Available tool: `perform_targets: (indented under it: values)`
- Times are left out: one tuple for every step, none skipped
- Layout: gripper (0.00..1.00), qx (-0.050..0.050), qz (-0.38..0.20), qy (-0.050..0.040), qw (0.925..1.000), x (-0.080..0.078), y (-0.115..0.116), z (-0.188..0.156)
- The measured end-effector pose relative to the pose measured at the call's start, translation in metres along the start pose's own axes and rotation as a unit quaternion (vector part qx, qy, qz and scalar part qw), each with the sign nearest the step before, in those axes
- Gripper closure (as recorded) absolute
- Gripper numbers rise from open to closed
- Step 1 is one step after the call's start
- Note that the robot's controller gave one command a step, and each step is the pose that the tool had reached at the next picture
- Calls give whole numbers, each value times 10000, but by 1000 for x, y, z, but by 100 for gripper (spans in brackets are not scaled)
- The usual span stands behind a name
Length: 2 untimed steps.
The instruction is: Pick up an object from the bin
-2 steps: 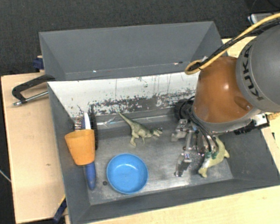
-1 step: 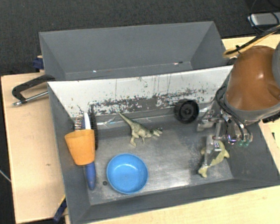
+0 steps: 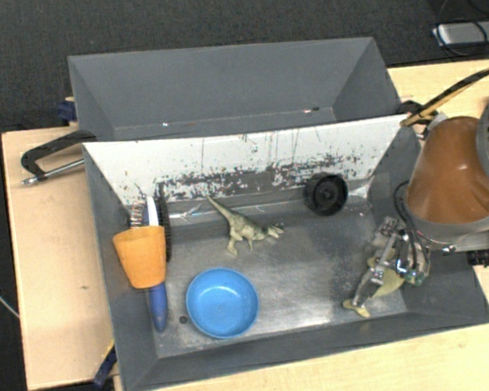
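My gripper [image 3: 384, 270] is low in the bin's front right corner, just above the floor and slanting toward the front left. A small yellowish piece [image 3: 358, 308] lies at its lower tip; whether it is gripped is unclear. A black round knob-like thing [image 3: 326, 193] rests by the back wall, well behind the gripper. A tan toy dinosaur [image 3: 247, 228] stands near the bin's middle, to the gripper's left.
A blue bowl [image 3: 222, 302] sits at the front left of centre. An orange cup [image 3: 142, 256] lies over a blue-handled brush [image 3: 156, 285] along the left wall. The arm's brown cover hangs over the right rim.
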<state>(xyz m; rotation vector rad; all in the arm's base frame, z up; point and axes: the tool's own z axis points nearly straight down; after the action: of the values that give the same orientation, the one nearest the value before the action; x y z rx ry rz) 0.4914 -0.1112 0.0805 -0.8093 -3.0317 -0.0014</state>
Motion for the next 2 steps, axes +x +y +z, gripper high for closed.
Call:
perform_targets:
  values:
    - [100, -4, -15, -14, 10000, -1, 1, -1]
    - [100, -23, -134, -94, 9999, -19, -4, -157]
